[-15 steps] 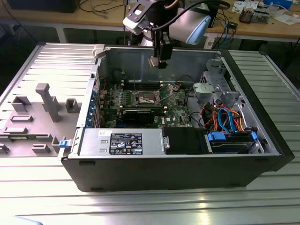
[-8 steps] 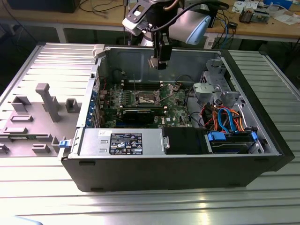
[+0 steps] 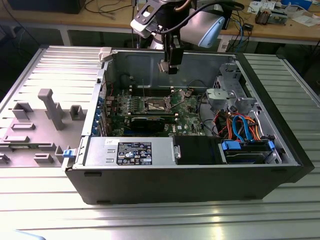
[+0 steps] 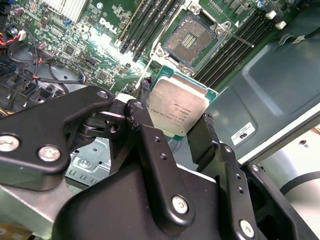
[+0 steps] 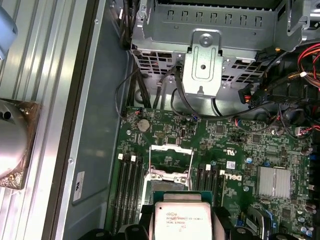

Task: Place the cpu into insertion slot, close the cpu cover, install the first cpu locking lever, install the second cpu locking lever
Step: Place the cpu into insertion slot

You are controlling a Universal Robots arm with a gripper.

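Note:
My gripper point(image 3: 169, 65) hangs above the open computer case, shut on the cpu point(image 4: 177, 105), a flat square chip with a silver-grey top. In the second wrist view the black fingers point(image 4: 145, 125) clamp it on two opposite edges. The cpu point(image 5: 182, 220) is held in the air, well above the motherboard. The insertion slot point(image 4: 190, 37) lies open below it, showing its dark centre and metal rim. In the exterior view the insertion slot point(image 3: 155, 104) sits mid-board. The cpu cover point(image 5: 171, 154) is swung up off the socket. Thin locking levers point(image 4: 240, 40) stand free beside it.
Long memory slots point(image 4: 150, 22) flank the socket. A black graphics card point(image 3: 150, 122) lies in front of it and a power supply point(image 3: 130, 152) along the near wall. A metal drive cage point(image 3: 227, 95) and coloured cables point(image 3: 240, 127) fill the exterior view's right. The case walls point(image 3: 145, 62) rise around the board.

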